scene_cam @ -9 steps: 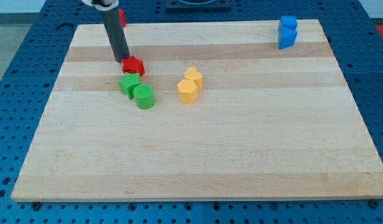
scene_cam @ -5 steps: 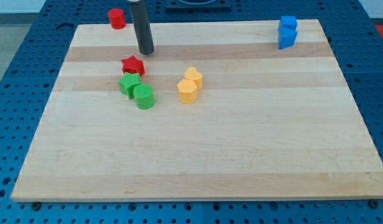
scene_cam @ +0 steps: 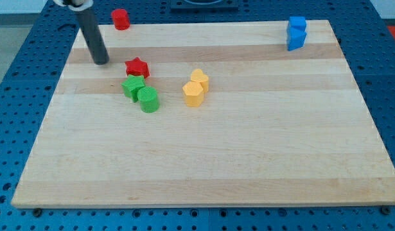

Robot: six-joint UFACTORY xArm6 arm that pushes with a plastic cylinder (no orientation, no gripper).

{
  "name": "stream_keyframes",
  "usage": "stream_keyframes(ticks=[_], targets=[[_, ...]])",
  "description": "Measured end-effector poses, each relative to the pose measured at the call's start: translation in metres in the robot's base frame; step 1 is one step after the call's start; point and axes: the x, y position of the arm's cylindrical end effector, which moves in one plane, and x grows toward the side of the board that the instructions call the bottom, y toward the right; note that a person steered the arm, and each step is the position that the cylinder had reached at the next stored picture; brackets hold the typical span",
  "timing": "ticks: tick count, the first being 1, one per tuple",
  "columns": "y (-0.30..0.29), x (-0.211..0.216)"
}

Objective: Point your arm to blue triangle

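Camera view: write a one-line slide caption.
My tip rests left of the red star, far from the blue blocks.

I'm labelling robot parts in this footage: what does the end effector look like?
A straight, smooth, dark grey rod of round section, ending in my tip, which is blunt. At the view's top a pale collar caps it. No cables, markings or jaws show.

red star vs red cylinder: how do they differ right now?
Shape: the red star has pointed arms; the red cylinder is round.
Place: the red star lies on the board just above the green blocks; the red cylinder sits alone at the board's top edge.
Tip: my tip is left of the red star, well below the red cylinder.
Both are red and untouched.
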Motion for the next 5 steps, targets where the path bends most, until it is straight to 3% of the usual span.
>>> stream_keyframes(ticks=[3,5], targets=[[-0.045,-0.003],[-0.068,-0.035]])
